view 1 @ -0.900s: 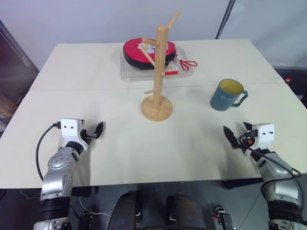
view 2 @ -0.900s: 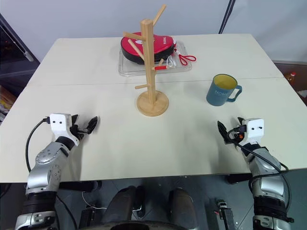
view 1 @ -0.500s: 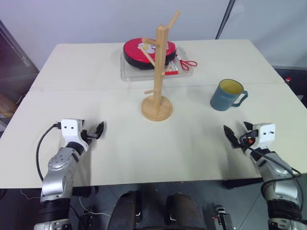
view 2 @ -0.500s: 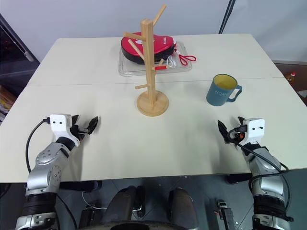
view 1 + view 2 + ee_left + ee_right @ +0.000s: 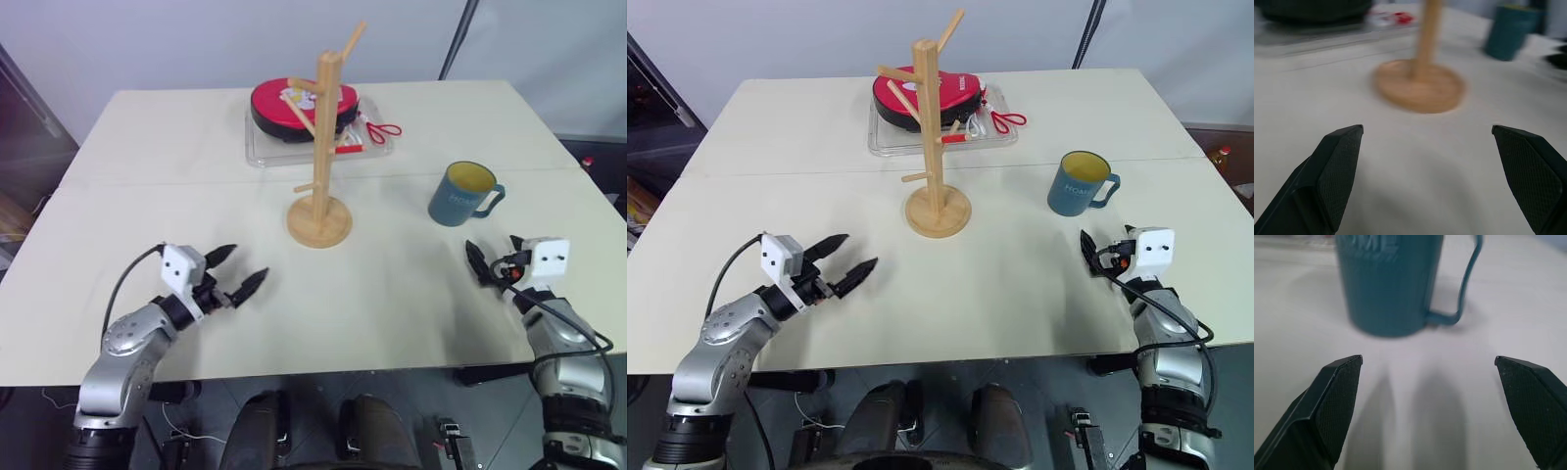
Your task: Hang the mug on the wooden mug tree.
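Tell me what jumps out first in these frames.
The wooden mug tree stands tall at the table's middle, its pegs bare. To its right the teal mug sits upright on the table, handle to the right, with the open right tool just short of it. Behind the tree a red and black appliance lies in a clear tray.

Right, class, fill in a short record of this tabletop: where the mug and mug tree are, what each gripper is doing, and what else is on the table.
mug: upright on the table, handle toward the robot's right, not held
mug tree: upright at mid-table, pegs bare
right gripper: open, just short of the mug
left gripper: open, empty
far side: red and black appliance on a clear tray
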You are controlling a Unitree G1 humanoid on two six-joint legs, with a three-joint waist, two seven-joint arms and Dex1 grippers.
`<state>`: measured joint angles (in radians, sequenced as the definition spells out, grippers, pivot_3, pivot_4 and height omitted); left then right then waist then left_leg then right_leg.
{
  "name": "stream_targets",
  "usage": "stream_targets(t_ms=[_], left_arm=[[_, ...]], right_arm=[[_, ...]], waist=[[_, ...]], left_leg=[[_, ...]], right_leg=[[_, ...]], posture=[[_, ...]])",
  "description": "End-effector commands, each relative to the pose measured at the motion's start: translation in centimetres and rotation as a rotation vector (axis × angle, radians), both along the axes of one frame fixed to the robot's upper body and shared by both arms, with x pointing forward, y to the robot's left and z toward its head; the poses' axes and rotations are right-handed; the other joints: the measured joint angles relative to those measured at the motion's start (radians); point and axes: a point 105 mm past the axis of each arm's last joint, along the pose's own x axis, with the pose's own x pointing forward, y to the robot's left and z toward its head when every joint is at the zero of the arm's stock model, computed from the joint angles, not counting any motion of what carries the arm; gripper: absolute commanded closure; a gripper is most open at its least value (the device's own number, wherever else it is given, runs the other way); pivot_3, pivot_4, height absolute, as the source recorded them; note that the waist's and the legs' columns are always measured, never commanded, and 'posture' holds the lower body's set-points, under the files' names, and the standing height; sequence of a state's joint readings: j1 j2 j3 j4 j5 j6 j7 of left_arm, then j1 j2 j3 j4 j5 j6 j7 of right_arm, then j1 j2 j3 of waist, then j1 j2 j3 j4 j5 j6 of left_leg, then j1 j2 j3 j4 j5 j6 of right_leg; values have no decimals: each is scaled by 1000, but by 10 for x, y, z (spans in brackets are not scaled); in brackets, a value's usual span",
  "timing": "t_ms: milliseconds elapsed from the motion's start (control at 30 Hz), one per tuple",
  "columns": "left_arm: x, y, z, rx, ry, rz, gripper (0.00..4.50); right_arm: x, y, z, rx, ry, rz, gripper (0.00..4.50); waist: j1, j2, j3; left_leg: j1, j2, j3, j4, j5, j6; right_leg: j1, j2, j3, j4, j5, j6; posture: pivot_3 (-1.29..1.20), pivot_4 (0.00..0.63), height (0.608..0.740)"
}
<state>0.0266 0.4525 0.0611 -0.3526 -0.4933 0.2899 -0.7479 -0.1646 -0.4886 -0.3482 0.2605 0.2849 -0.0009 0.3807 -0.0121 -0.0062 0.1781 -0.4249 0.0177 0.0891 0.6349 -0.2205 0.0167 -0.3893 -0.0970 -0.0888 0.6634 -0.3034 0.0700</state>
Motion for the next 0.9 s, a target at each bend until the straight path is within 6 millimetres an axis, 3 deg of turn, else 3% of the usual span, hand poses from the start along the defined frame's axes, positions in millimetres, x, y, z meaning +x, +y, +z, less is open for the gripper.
stream_targets(t_ms=[33, 300, 600, 900], left_arm=[[-15, -25, 16, -3, -44, -153, 0], [-19, -56, 27, 33, -102, -268, 0], [-16, -59, 34, 27, -126, -276, 0], [-14, -59, 38, 28, -139, -274, 0]], right_arm=[[5, -15, 16, -36, -49, -71, 20], [30, -27, 30, -18, -92, -161, 20], [45, -37, 29, -12, -88, -183, 20], [56, -33, 25, -7, -75, -157, 20]], waist=[[0, 0, 0], [-2, 1, 0], [0, 1, 0], [-1, 1, 0]], left_leg=[[0, 0, 0, 0, 0, 0], [0, 0, 0, 0, 0, 0], [0, 0, 0, 1, 0, 0], [0, 0, 0, 1, 0, 0]], right_leg=[[0, 0, 0, 0, 0, 0], [0, 1, 0, 0, 0, 0], [0, 1, 0, 0, 0, 0], [1, 1, 0, 0, 0, 0]], posture=[[0, 150, 740], [0, 150, 740], [0, 150, 740], [0, 150, 740]])
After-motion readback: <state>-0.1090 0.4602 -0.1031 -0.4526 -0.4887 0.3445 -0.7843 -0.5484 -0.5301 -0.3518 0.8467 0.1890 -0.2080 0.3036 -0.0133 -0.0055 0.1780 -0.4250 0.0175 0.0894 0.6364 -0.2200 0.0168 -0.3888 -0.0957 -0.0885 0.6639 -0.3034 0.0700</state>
